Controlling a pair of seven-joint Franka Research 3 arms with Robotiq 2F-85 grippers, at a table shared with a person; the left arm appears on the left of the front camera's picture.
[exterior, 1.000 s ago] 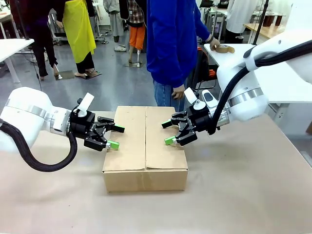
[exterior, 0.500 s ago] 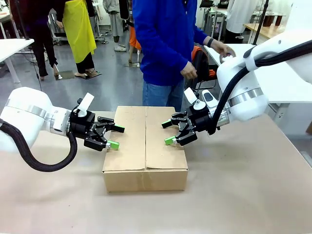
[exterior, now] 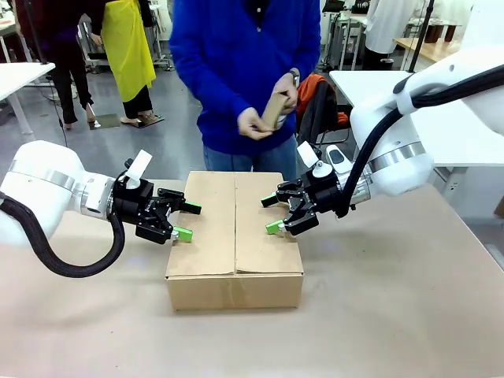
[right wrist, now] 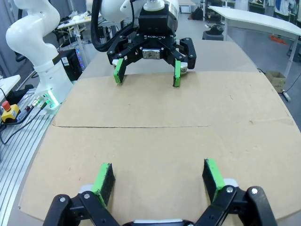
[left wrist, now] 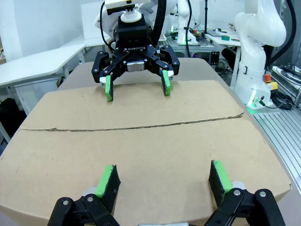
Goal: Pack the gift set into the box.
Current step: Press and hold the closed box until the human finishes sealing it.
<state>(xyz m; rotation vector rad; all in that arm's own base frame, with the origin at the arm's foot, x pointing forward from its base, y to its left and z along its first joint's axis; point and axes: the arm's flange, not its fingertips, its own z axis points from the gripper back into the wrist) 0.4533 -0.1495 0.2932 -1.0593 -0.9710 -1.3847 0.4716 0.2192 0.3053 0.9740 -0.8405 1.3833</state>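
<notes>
Since a second ago, the person [exterior: 236, 55] has stepped to centre behind the box [exterior: 235, 236], hands [exterior: 253, 126] raising a small tan item [exterior: 275, 111]. I see the box's flaps shut; it rests on the table [exterior: 394, 307] between my left gripper [exterior: 189, 221] and right gripper [exterior: 270, 214], both spread wide and empty.

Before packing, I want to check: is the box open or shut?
Shut: the top flaps of the box lie flat, meeting in the middle.
</notes>
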